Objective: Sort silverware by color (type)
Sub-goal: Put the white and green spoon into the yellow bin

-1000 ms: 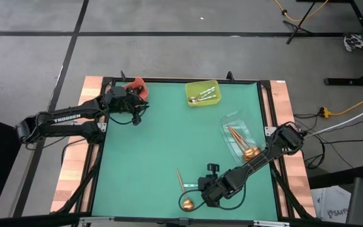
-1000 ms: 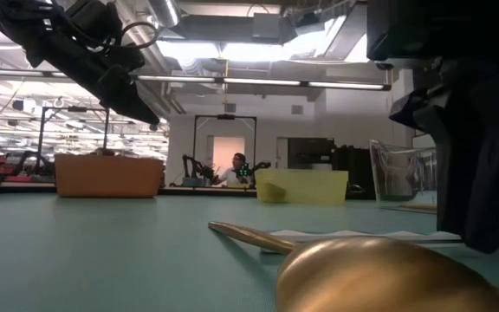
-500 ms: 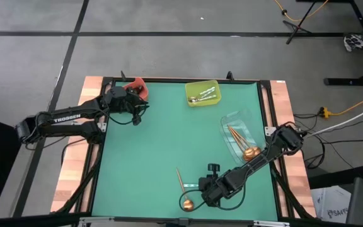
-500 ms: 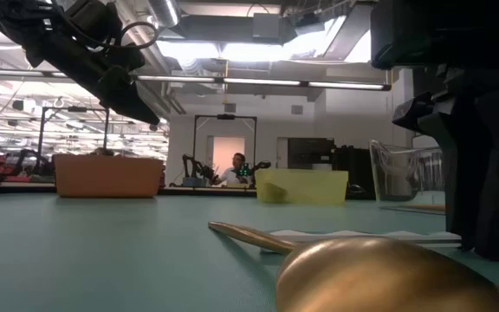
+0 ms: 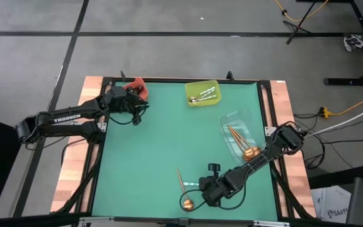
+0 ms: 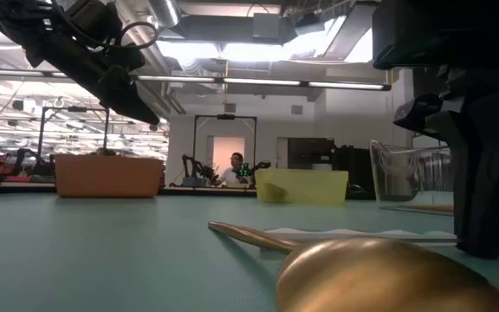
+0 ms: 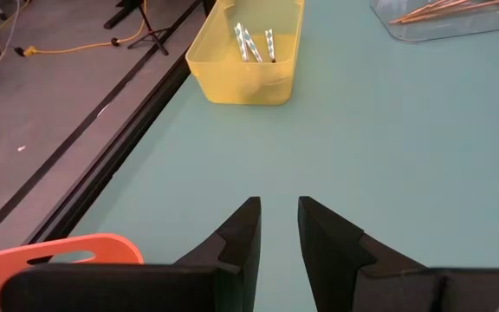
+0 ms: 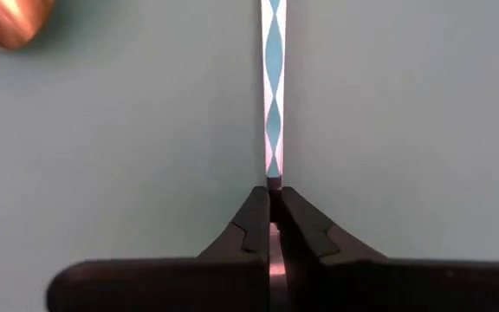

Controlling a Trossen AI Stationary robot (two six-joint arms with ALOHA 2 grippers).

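Smooth green mat, right tool pinching twisted silver spoon

Silver spoon end inside right tool

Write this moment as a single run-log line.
right gripper: shut on silver spoon handle, near table edge | copper spoon: on mat beside it | left gripper: open, empty, by red bin

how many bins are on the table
3: a red bin at the far left corner by the left gripper, a yellow-green bin at the far middle holding silver spoons, and a clear bin on the right holding copper spoons.
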